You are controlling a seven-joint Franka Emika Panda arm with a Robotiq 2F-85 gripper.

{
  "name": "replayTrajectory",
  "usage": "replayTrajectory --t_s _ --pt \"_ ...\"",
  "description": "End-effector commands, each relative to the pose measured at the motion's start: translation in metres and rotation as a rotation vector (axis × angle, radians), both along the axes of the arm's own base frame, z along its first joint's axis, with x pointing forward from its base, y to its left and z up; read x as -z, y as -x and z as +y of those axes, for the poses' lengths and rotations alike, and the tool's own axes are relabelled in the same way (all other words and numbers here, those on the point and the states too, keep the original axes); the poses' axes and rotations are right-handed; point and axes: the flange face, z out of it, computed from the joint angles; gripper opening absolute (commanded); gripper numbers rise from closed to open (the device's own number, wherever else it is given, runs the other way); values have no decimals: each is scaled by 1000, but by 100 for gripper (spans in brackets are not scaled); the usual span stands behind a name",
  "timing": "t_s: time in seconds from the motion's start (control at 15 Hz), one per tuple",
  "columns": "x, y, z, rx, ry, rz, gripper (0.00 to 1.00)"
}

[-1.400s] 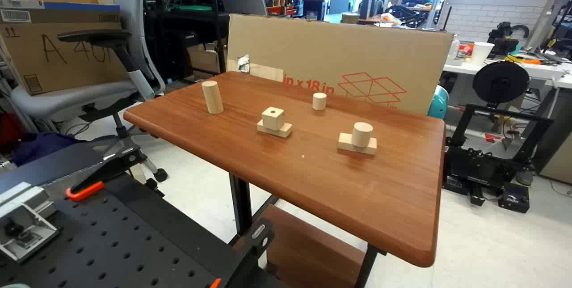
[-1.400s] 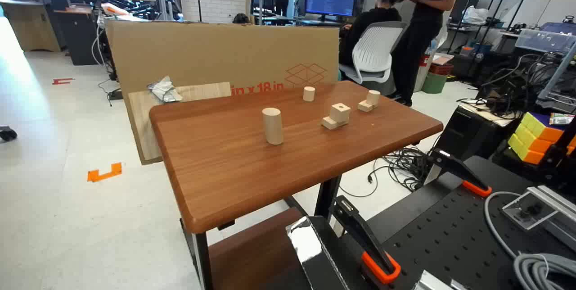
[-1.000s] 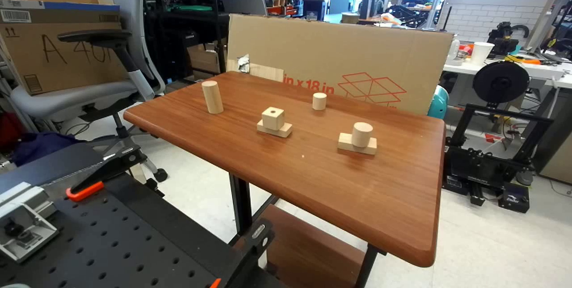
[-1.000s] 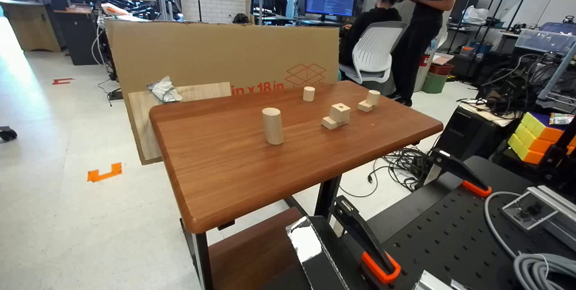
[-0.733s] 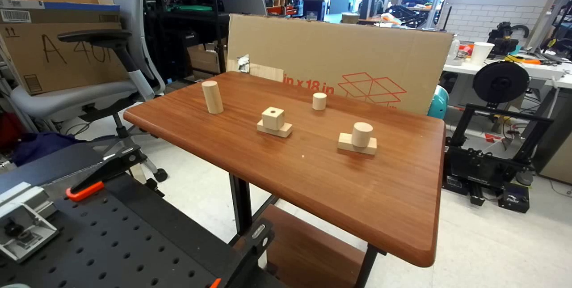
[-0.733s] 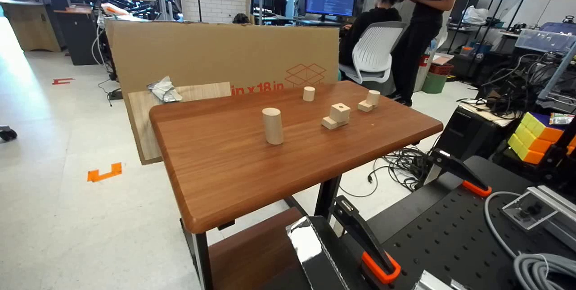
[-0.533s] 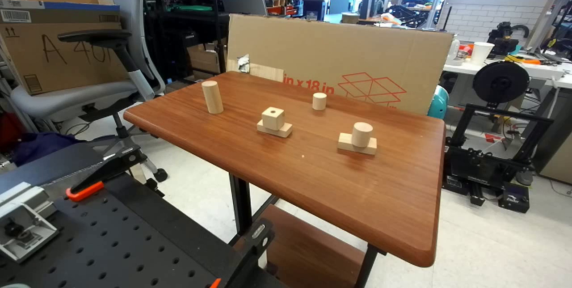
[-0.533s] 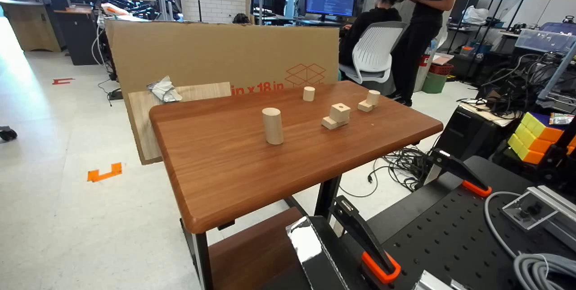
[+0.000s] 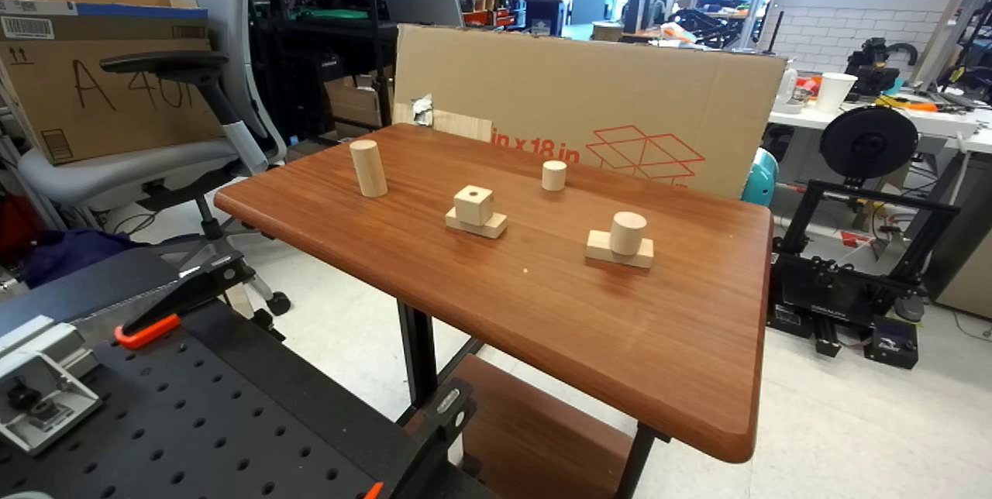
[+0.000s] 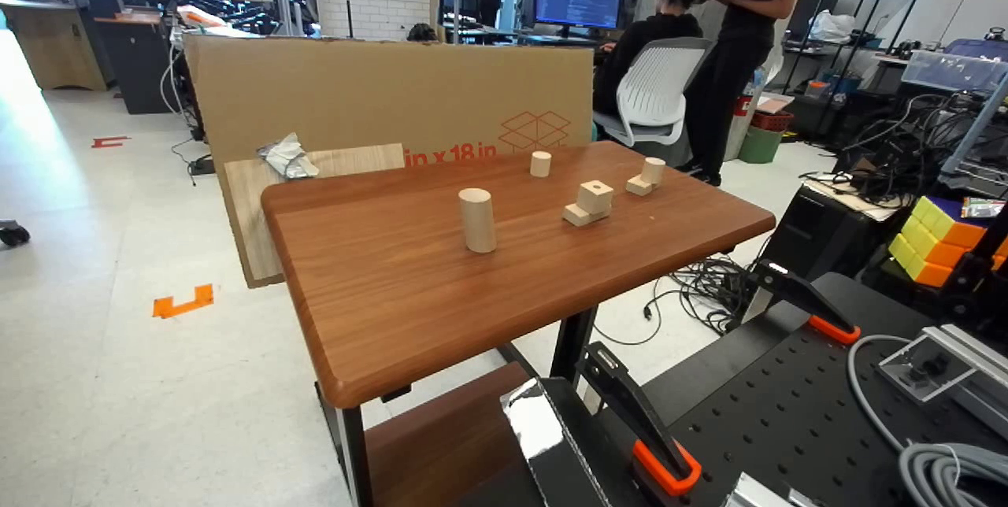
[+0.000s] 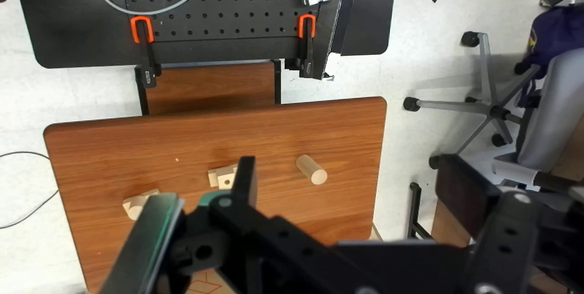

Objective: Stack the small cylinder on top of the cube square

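The small cylinder point(image 9: 553, 176), short and light wood, stands upright alone near the table's far edge; it also shows in an exterior view point(image 10: 540, 164). It is hidden in the wrist view. The cube square point(image 9: 473, 208), with a dark hole in its top, sits on a flat oblong block point(image 9: 490, 228); it shows in an exterior view point(image 10: 595, 197) and, partly covered by a finger, in the wrist view point(image 11: 226, 181). My gripper point(image 11: 352, 177) is open and empty, high above the table. It is out of both exterior views.
A taller slim cylinder point(image 9: 369, 169) stands on the wooden table point(image 9: 418, 259). A similar short peg point(image 9: 628, 234) stands on another oblong block point(image 9: 598, 246). A cardboard sheet point(image 9: 589, 88) stands behind the table. A black perforated bench point(image 10: 772, 405) with clamps is alongside.
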Motion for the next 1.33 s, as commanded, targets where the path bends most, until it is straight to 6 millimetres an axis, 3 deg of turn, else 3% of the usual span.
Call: replayTrajectory --t_s 0.0,0.33,0.87,1.07,1.27 --pt "9 -16 -6 2 7 5 100" --pt "47 -64 -29 -9 27 0 100" --pt "161 -172 -65 3 132 33 100" --pt "197 -200 -75 -8 161 55 100" --pt "220 -222 -90 -9 177 69 100"
